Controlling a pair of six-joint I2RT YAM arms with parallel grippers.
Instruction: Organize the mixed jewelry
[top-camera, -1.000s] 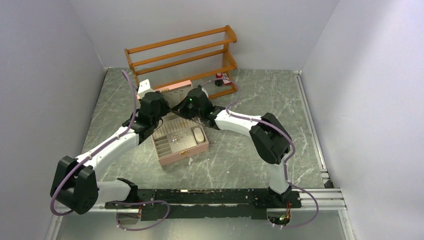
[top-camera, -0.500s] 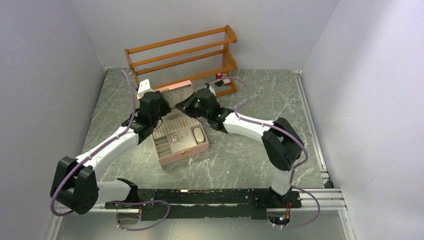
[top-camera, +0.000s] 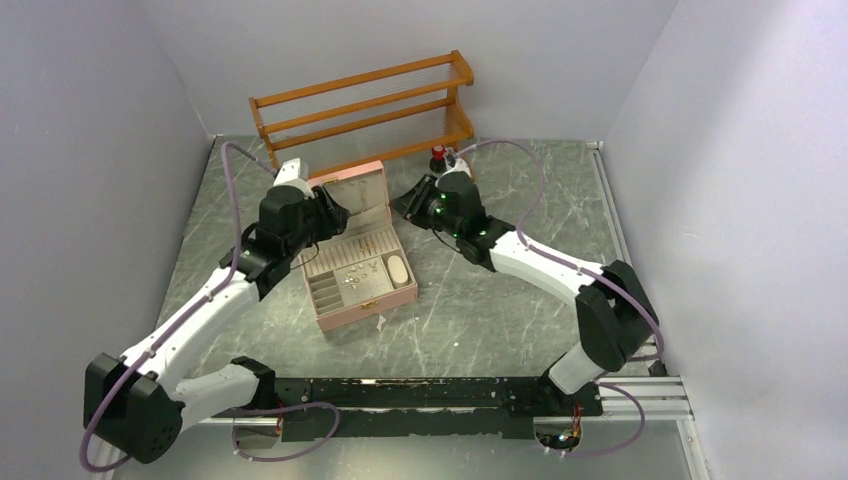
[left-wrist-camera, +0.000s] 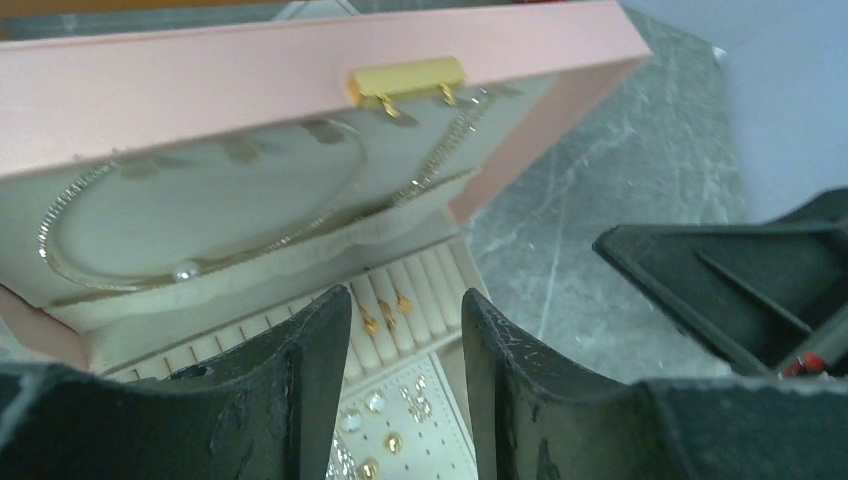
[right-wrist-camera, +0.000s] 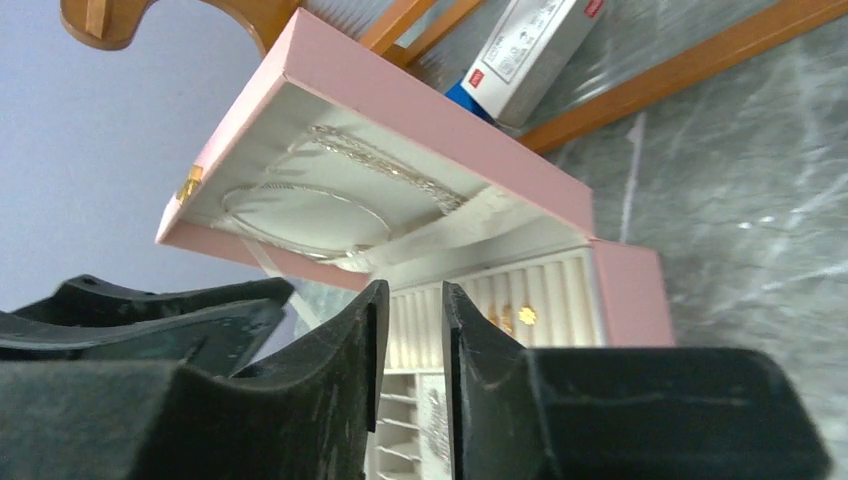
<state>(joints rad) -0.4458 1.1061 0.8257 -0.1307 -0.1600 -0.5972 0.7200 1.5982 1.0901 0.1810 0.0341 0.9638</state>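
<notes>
The left gripper (left-wrist-camera: 405, 312) has its jaws parted by a moderate gap and nothing between them. It hangs over the far left part of the pink jewelry box (top-camera: 358, 303), facing the inside of the raised lid (left-wrist-camera: 250, 80), and touches neither as far as the wrist view shows. Through the gap show the cream ring rolls, with a few gold earrings (left-wrist-camera: 386, 314) tucked into them, and a pad of small studs (left-wrist-camera: 376, 402) below.

The right gripper (right-wrist-camera: 413, 297) has its jaws only narrowly apart and also empty. It hangs just off the right side of the lid, pointing at the box from that side and clear of it.

The mixed jewelry (top-camera: 350, 270) lies inside the box, spread over its cream compartments. Three gold earrings (right-wrist-camera: 512, 318) sit in the ring rolls near the right wall. An oval cream pad (top-camera: 397, 268) lies at the box's right side.

Inside the lid a thin chain necklace (left-wrist-camera: 95, 185) loops round, with a pearl (left-wrist-camera: 183, 270) at its low point. A gold clasp (left-wrist-camera: 405, 78) sits on the lid's edge.

Behind the box stands a wooden rack (top-camera: 360, 100), with a white carton (right-wrist-camera: 535, 45) on its lowest shelf. A red-capped bottle (top-camera: 438, 153) stands near the rack's right end. Everything rests on the grey marbled table (top-camera: 480, 320).
</notes>
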